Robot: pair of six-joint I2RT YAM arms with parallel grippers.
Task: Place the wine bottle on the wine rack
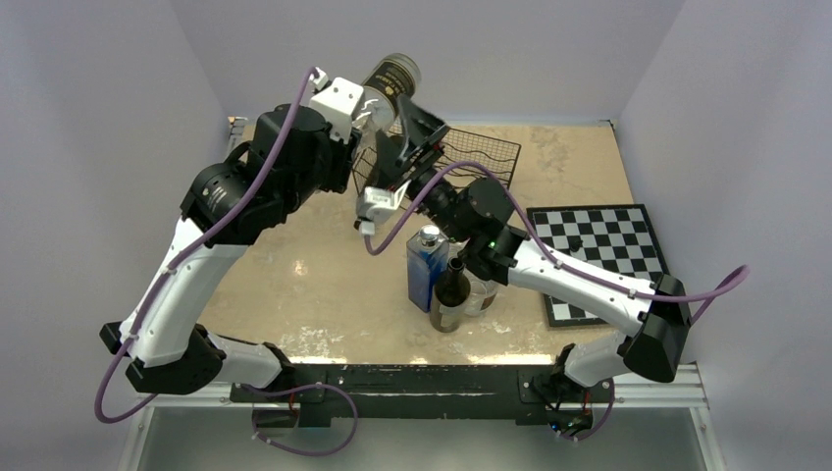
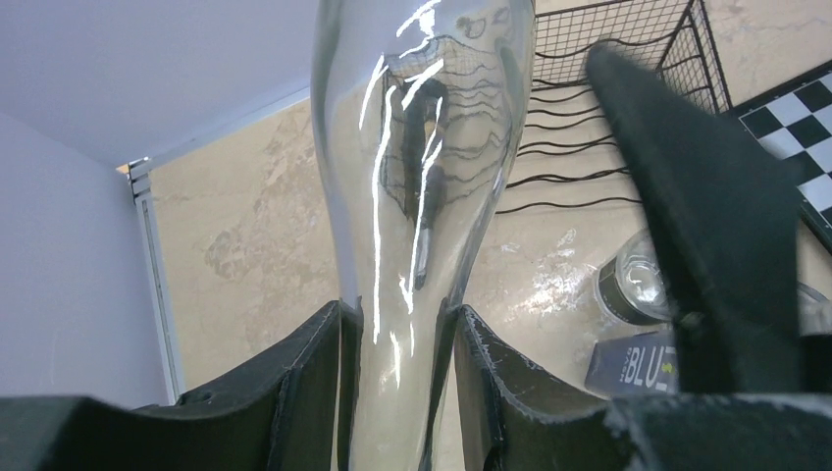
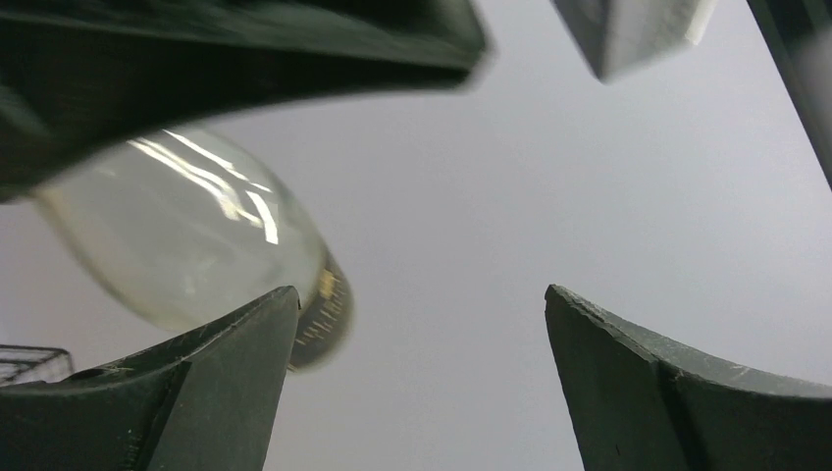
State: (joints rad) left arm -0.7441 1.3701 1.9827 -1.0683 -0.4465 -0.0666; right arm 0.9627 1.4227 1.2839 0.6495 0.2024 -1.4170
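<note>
Left gripper [image 2: 397, 329] pinched on the neck of the clear wine bottle [image 2: 422, 118], holding it aloft and tilted over the far-centre wine rack [image 1: 483, 149]; right gripper [image 3: 422, 324] spread wide beside its body, likely drawing away after letting go.

Plain lavender-grey walls [image 1: 98, 98] enclose a beige marbled table [image 1: 324, 285] on three sides, evenly lit.

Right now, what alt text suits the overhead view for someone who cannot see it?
The left gripper holds a clear wine bottle by its neck, raised near the left end of the black wire wine rack, with the right gripper open beside it. Nearer the arms stand a blue bottle and a dark bottle; a chessboard lies right.
</note>
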